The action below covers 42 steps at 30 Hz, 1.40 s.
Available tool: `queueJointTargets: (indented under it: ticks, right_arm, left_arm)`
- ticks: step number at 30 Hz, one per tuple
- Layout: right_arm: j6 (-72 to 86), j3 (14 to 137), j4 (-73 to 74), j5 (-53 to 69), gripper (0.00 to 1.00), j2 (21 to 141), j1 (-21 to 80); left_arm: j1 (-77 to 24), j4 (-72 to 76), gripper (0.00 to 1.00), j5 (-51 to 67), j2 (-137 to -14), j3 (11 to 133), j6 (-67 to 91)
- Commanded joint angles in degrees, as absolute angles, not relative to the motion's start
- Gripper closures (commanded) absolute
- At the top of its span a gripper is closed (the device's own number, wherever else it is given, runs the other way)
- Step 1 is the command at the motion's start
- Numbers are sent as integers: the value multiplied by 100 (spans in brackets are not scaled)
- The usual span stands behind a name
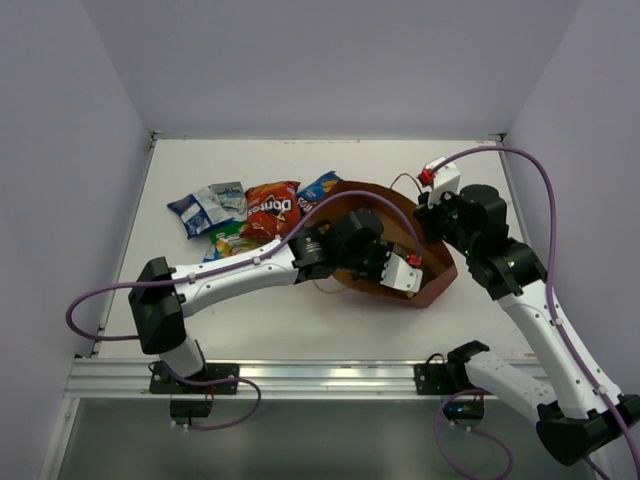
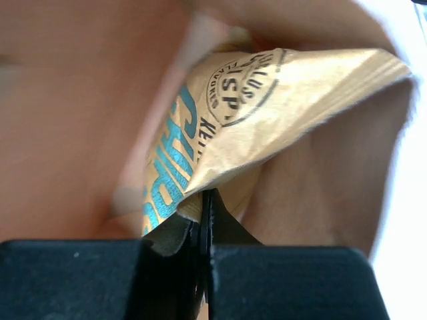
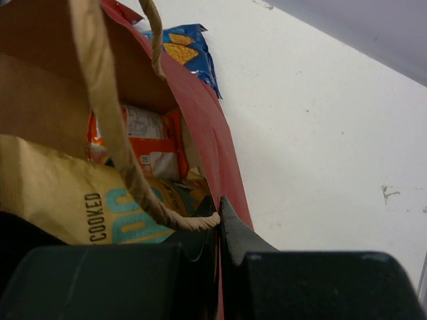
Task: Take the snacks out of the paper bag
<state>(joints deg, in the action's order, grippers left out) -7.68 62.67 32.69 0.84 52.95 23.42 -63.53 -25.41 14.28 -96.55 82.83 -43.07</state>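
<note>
The brick-red paper bag [image 1: 436, 283] stands upright right of centre, mouth up. My left gripper [image 1: 396, 266] is inside it, shut on a corner of the tan-teal bag [image 2: 267, 107]; the bag's tan inside [image 2: 60, 120] surrounds it. My right gripper [image 1: 432, 205] is shut on the paper bag's red rim [image 3: 208, 127] beside a loop handle [image 3: 107, 113]. The right wrist view also shows the tan-teal bag [image 3: 60, 193] and a red-yellow packet [image 3: 143, 143] inside. On the table lie a red chip bag [image 1: 272, 208], a blue chip bag [image 1: 318, 188], a blue-white packet [image 1: 208, 208] and a yellow-green packet [image 1: 225, 240].
The packets outside the bag sit in a cluster at the left centre of the white table [image 1: 300, 310]. The blue chip bag also shows in the right wrist view [image 3: 180, 50], just beyond the bag's rim. Grey walls close off the left, back and right.
</note>
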Motion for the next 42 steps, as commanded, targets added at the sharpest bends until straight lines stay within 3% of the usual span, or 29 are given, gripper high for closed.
queueJointTargets:
  ticks: [1,6,13,16,24,32,39,40,42]
  right_arm:
    - [-677,6161,3111,-158,100,5229,2373]
    - [-554,6065,3041,-729,100,5265,2373]
    - [-448,6003,3015,-1054,100,5308,2364]
    - [-387,6047,3041,-1178,100,5309,2373]
    - [-316,6310,3304,-1037,100,5265,2373]
    - [-308,6434,3533,-835,100,5203,2373]
    - [-272,6434,3718,-677,100,5036,2373]
    - [-281,6381,3709,-720,100,5019,2373]
    - [-360,6346,3674,-834,100,4949,2373]
  left_arm:
    - [-6363,-2023,100,810,-8624,8534,-4281]
    - [-6346,-942,100,-534,-7552,8841,-4184]
    - [-6284,684,100,-2256,-6979,9176,-4227]
    - [-5654,1107,100,-3083,-7048,9272,-4176]
    - [-2649,343,100,-2373,-8083,9729,-2971]
    - [-1223,1747,100,-2811,-9175,9009,-3823]
    - [-703,2137,100,-3041,-10483,8411,-2876]
    - [-755,2101,97,-3058,-10546,8368,-2657]
    - [-1000,2118,64,-3243,-10434,8192,-2602]
